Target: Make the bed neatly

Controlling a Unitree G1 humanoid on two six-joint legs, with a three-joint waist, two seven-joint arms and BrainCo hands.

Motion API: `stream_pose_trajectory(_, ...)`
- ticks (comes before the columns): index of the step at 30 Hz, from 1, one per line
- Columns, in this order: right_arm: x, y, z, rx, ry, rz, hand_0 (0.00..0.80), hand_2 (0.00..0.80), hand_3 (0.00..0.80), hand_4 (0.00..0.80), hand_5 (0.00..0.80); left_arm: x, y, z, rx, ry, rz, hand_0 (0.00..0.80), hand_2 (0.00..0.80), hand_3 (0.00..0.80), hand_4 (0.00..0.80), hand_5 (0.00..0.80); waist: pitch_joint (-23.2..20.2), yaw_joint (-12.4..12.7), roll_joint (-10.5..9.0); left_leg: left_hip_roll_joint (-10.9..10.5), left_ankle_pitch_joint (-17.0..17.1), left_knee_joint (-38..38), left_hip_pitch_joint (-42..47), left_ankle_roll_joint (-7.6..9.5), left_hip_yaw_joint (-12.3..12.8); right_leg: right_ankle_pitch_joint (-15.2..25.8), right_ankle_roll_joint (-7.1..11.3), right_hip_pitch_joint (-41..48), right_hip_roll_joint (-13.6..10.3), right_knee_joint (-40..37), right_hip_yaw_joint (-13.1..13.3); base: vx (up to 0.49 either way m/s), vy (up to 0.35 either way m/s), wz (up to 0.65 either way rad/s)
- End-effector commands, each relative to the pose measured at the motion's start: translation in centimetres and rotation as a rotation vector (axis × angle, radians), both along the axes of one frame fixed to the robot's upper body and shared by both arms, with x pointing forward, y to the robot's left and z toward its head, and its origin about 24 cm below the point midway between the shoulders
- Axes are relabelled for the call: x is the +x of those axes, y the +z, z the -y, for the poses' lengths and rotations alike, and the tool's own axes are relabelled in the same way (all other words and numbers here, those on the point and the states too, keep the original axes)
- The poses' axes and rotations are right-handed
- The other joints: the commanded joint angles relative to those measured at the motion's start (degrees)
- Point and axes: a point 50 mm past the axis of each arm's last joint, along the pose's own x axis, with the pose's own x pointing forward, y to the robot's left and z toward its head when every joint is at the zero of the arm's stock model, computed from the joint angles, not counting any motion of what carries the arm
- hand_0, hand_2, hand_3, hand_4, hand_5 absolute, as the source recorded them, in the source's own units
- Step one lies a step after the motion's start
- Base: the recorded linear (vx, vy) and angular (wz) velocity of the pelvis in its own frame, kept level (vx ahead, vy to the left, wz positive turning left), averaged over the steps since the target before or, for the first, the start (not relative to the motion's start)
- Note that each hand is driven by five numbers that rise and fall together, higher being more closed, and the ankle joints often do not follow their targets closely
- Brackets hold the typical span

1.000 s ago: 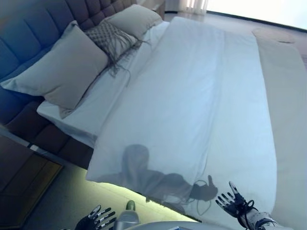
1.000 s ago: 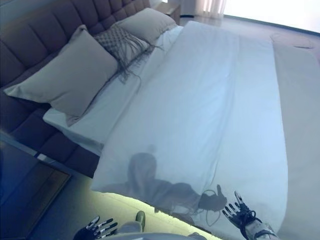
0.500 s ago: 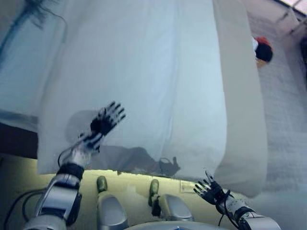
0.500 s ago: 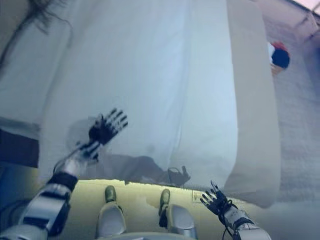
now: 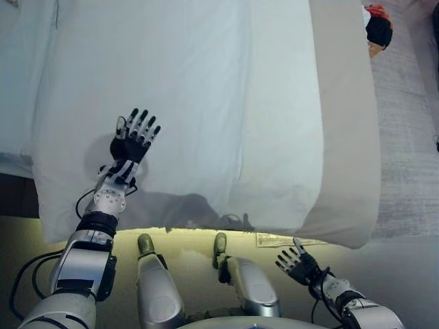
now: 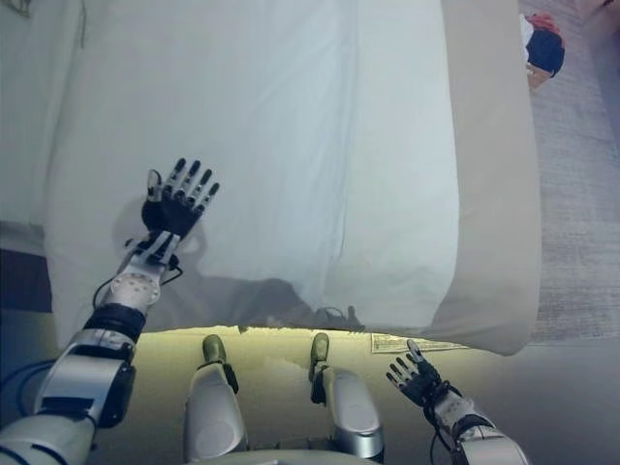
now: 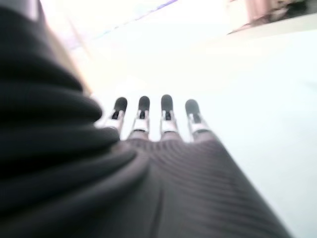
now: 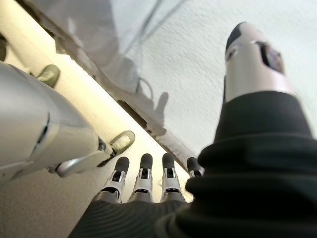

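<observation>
A white duvet [image 5: 178, 89] covers the bed and hangs over its near side down toward the floor. A beige bed cover [image 5: 346, 123] lies across the foot end on the right. My left hand [image 5: 130, 140] is stretched out over the duvet near its near left part, fingers straight and spread; the left wrist view shows the same straight fingers [image 7: 167, 116] above white cloth. My right hand [image 5: 297, 264] is in the air well above the floor beside the bed's near right corner, fingers [image 8: 143, 176] straight, holding nothing.
A red and dark object [image 5: 376, 24] lies on the grey carpet [image 5: 411, 137] past the foot of the bed at upper right. A paper slip [image 5: 278, 240] lies on the lit floor strip under the bed's edge. The dark bed frame [image 5: 14, 195] shows at left.
The camera has tilted further down toward the bed's near edge. My left hand has reached further forward over the duvet. My right hand stays in the air well above the floor.
</observation>
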Motion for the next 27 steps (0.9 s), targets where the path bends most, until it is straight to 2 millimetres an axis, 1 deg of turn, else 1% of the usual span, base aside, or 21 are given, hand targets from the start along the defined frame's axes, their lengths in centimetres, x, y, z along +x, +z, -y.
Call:
stream_pose_trajectory(1, 0.8, 0.7, 0.5, -0.02, 0.03, 0.067, 0.0, 0.0, 0.0, 0.0, 0.0, 0.8, 3.2, -1.7, -0.096, 0.126, 0.127, 0.0, 0.0, 0.0, 0.0, 0.0, 0.63, 0.88, -0.02, -1.81, -8.4, 6.81, -0.8, 2.65, -2.55, -0.17, 2.32, -4.95, -1.27, 5.1, 0.14, -0.032, 0.038, 0.03)
stream_pose_trajectory(4, 1.0, 0.9, 0.8, -0.024, 0.03, 0.077, 0.0, 0.0, 0.0, 0.0, 0.0, 0.5, 3.2, -3.4, -0.135, 0.222, 0.132, 0.0, 0.0, 0.0, 0.0, 0.0, 1.09, 0.99, -0.76, -1.66, -8.9, 8.34, -2.74, 2.65, -3.02, -0.8, 2.23, -7.05, -1.31, 7.1, -0.38, -0.045, 0.033, 0.03)
stream_pose_trajectory(10, 0.1, 0.6, 1.6, -0.037, -0.008, 0.061, 0.0, 0.0, 0.0, 0.0, 0.0, -0.6, 3.2, -7.1, -0.208, 0.424, 0.092, 0.0, 0.0, 0.0, 0.0, 0.0, 1.68, 1.4, -2.61, -1.4, -10.77, 12.32, -6.24, 3.27, -4.49, -2.2, 2.45, -10.92, -1.61, 12.12, -1.44, -0.02, 0.016, 0.06)
stream_pose_trajectory(13, -0.2, 0.6, 1.9, -0.04, -0.021, 0.066, 0.0, 0.0, 0.0, 0.0, 0.0, -1.1, 3.1, -8.4, -0.269, 0.487, 0.083, 0.0, 0.0, 0.0, 0.0, 0.0, 2.11, 1.62, -3.33, -1.52, -11.69, 14.31, -7.8, 3.6, -5.26, -2.82, 2.6, -12.48, -1.91, 14.36, -1.82, -0.006, 0.014, 0.06)
stream_pose_trajectory(15, -0.1, 0.7, 2.0, -0.041, -0.027, 0.075, 0.0, 0.0, 0.0, 0.0, 0.0, -1.4, 2.8, -8.9, -0.307, 0.512, 0.072, 0.0, 0.0, 0.0, 0.0, 0.0, 2.38, 1.74, -3.67, -1.57, -12.21, 15.57, -8.84, 3.81, -5.59, -3.2, 2.59, -13.47, -2.12, 15.68, -2.05, -0.008, 0.024, 0.1)
stream_pose_trajectory(21, 0.2, 0.9, 2.2, -0.049, -0.041, 0.091, 0.0, 0.0, 0.0, 0.0, 0.0, -1.7, 2.1, -9.2, -0.447, 0.538, 0.073, 0.0, 0.0, 0.0, 0.0, 0.0, 3.27, 2.18, -4.19, -2.33, -13.41, 19.04, -12.51, 4.37, -6.91, -4.74, 2.57, -17.64, -3.02, 20.93, -2.14, -0.018, 0.047, 0.04)
stream_pose_trajectory(22, 0.3, 1.0, 2.3, -0.052, -0.044, 0.094, 0.0, 0.0, 0.0, 0.0, 0.0, -1.5, 2.1, -8.9, -0.469, 0.526, 0.07, 0.0, 0.0, 0.0, 0.0, 0.0, 3.55, 2.24, -4.27, -2.46, -13.61, 19.57, -13.05, 4.61, -7.11, -5.07, 2.54, -18.5, -3.21, 22.16, -2.14, -0.036, 0.059, 0.1)
stream_pose_trajectory(24, 0.4, 1.1, 2.5, -0.058, -0.049, 0.098, 0.0, 0.0, 0.0, 0.0, 0.0, -1.1, 2.2, -8.8, -0.511, 0.559, 0.027, 0.0, 0.0, 0.0, 0.0, 0.0, 3.85, 2.08, -4.39, -2.47, -14.3, 21.34, -14.35, 4.95, -7.17, -5.57, 2.49, -20.05, -3.58, 24.15, -2.16, -0.037, 0.049, 0.08)
stream_pose_trajectory(27, 0.7, 1.2, 2.5, -0.053, -0.051, 0.107, 0.0, 0.0, 0.0, 0.0, 0.0, -1.0, 2.2, -9.1, -0.61, 0.617, -0.018, 0.0, 0.0, 0.0, 0.0, 0.0, 4.01, 1.94, -4.46, -2.65, -14.95, 22.98, -15.75, 5.19, -7.63, -6.23, 2.7, -21.79, -4.16, 26.49, -2.11, -0.008, 0.008, 0.01)
